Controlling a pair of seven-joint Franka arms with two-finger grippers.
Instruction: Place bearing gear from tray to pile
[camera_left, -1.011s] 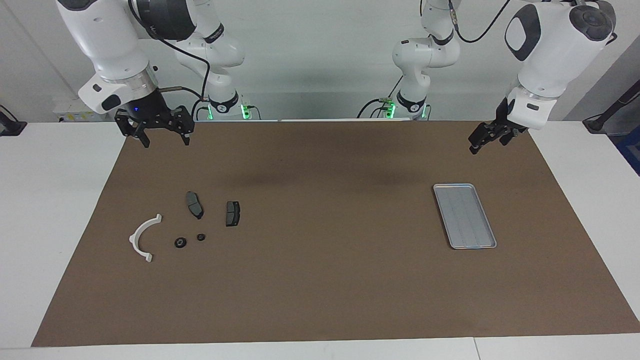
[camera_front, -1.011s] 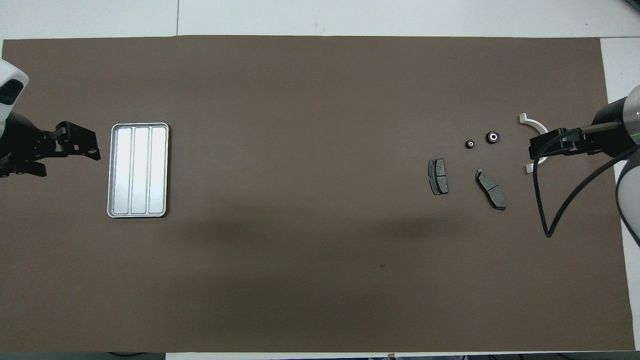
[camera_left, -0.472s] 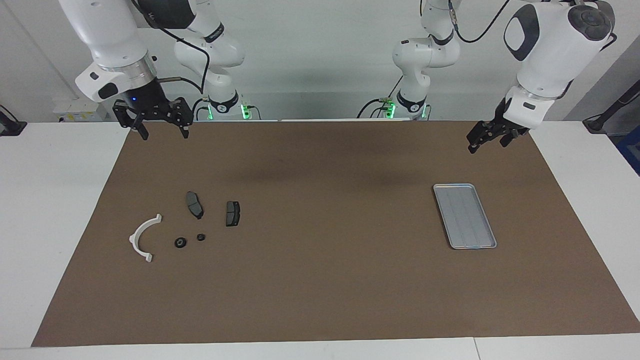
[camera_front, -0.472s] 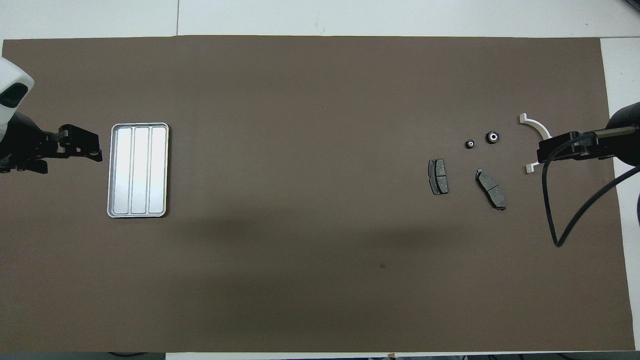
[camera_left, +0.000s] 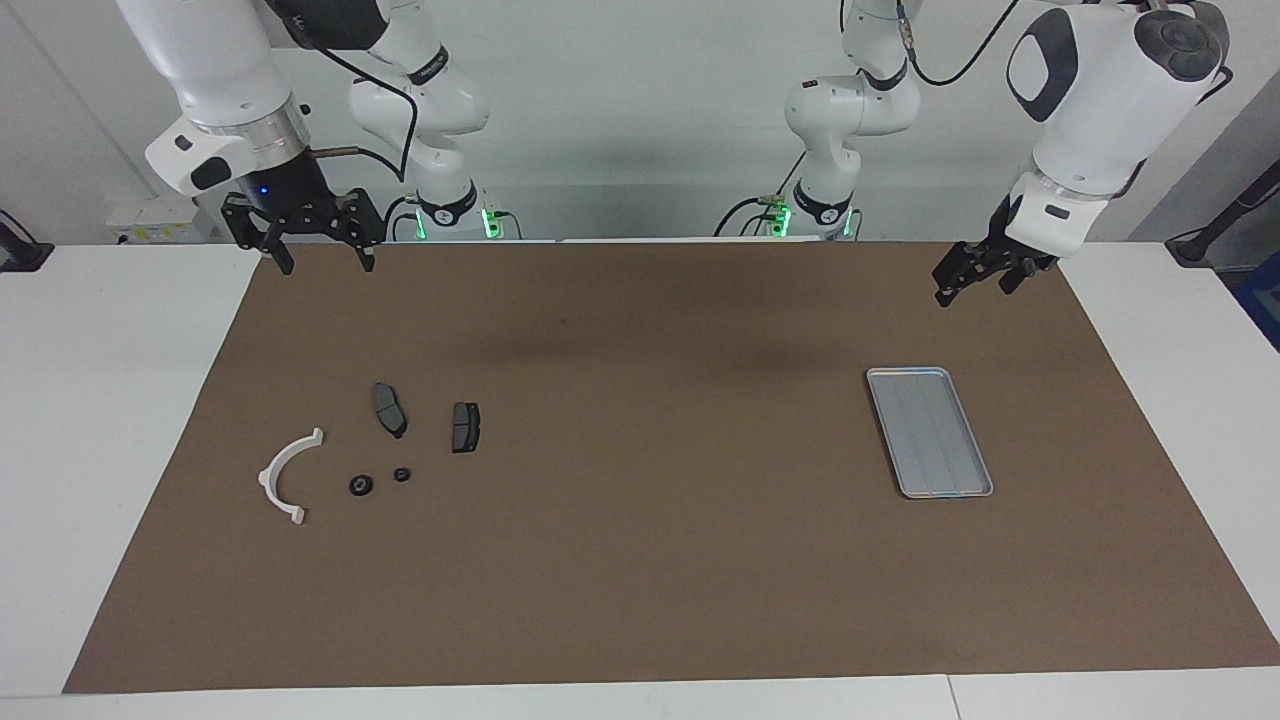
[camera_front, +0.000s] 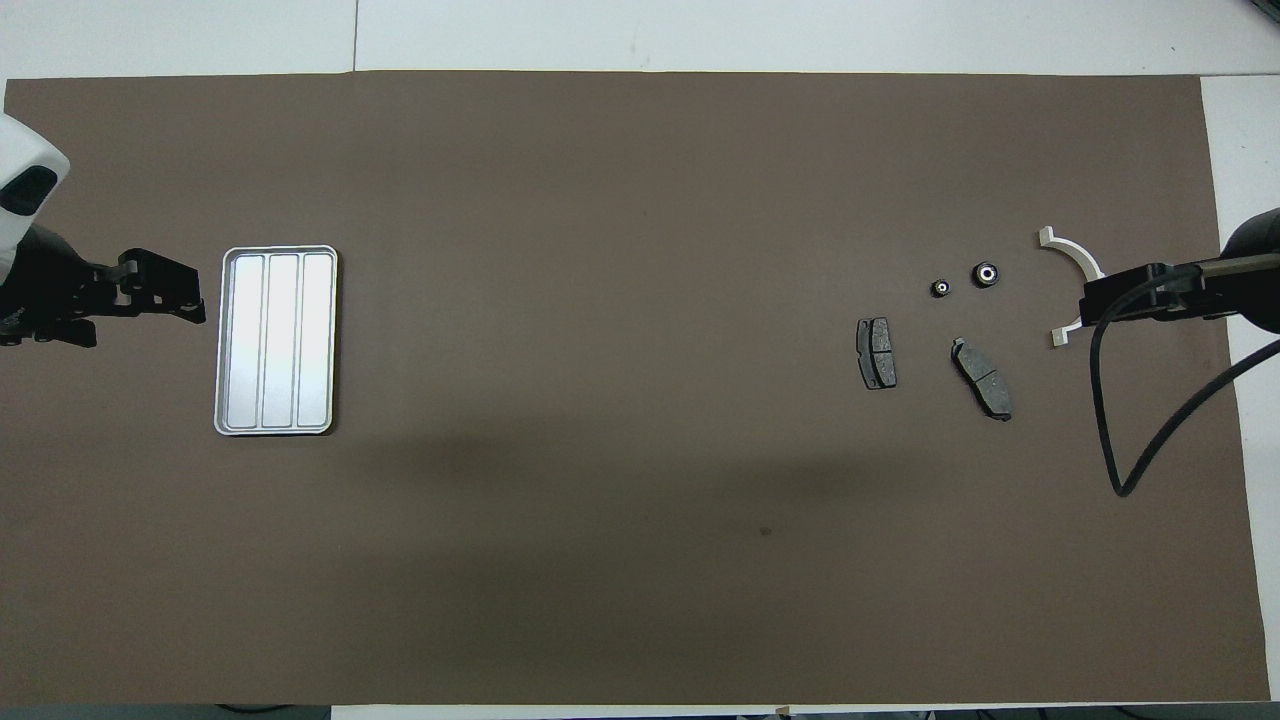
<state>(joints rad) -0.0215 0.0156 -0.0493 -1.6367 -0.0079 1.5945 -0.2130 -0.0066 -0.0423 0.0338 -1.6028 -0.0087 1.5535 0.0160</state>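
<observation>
While both jaws hang open, two gears, apparently, join two pads.

White bracket partly under right gripper

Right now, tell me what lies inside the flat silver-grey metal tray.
Nothing lies inside the flat silver-grey metal tray: only its bare ridged floor shows in both views, and nothing covers any part of it.

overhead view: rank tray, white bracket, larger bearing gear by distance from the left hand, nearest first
From the left hand:
1. tray, beside it, at the left arm's end.
2. larger bearing gear, in the pile at the right arm's end.
3. white bracket, outermost there.
</observation>
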